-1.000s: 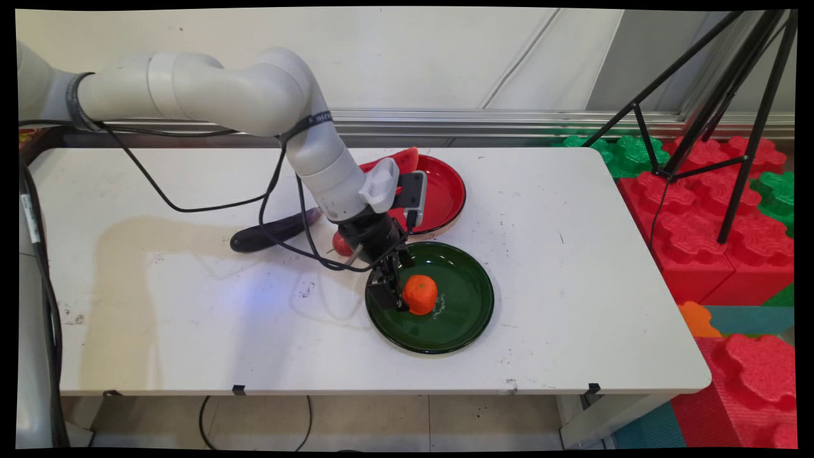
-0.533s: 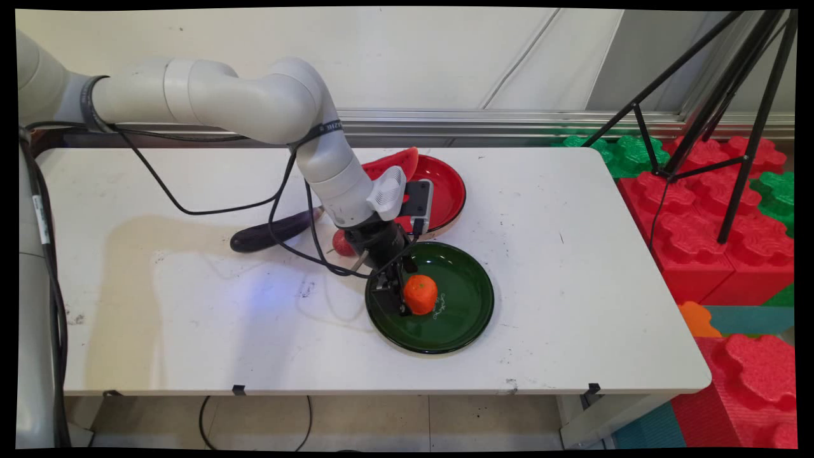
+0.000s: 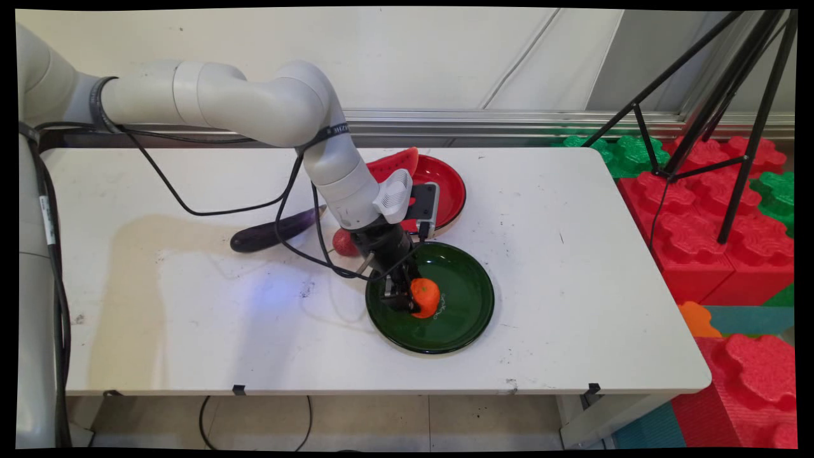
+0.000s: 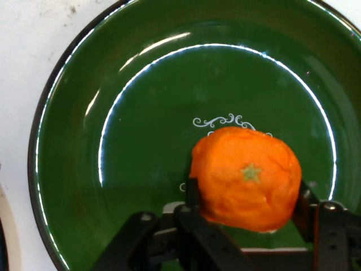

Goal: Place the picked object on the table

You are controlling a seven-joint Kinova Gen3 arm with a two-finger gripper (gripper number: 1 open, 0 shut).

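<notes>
hand view showed the orange (image 4: 245,178) lying between the gripper (image 4: 248,206) fingers, jaws closed against its two sides, low over the green plate (image 3: 467,318).

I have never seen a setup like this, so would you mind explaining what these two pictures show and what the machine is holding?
The white machine is a robot arm ending in a black gripper. One picture is taken by a fixed camera looking down across the white table; the other by a camera on the hand, looking along the gripper's fingers. Those fingers stand on either side of an orange, touching it, as it sits on a green plate. Behind are a red plate with a watermelon slice, a small red fruit and an eggplant.
</notes>
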